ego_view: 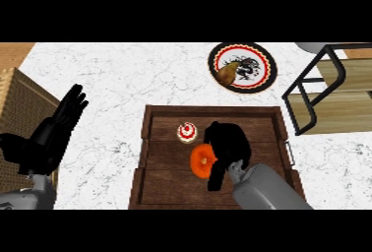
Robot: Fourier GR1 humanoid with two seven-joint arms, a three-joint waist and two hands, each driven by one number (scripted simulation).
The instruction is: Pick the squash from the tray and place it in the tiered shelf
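Your right hand (227, 142) is reaching over the wooden tray (163, 187) and covering one side of the orange squash (201, 160), which is lying mid-tray. Whether that hand is gripping it, you cannot tell. Your left hand (51, 140) is resting open at the left edge.

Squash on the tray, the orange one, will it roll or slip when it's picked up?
The squash looks rounded, so it may well roll across the flat wooden tray if nudged. Its skin looks smooth, so it could slip. It appears solid, so it is probably stiff rather than floppy.
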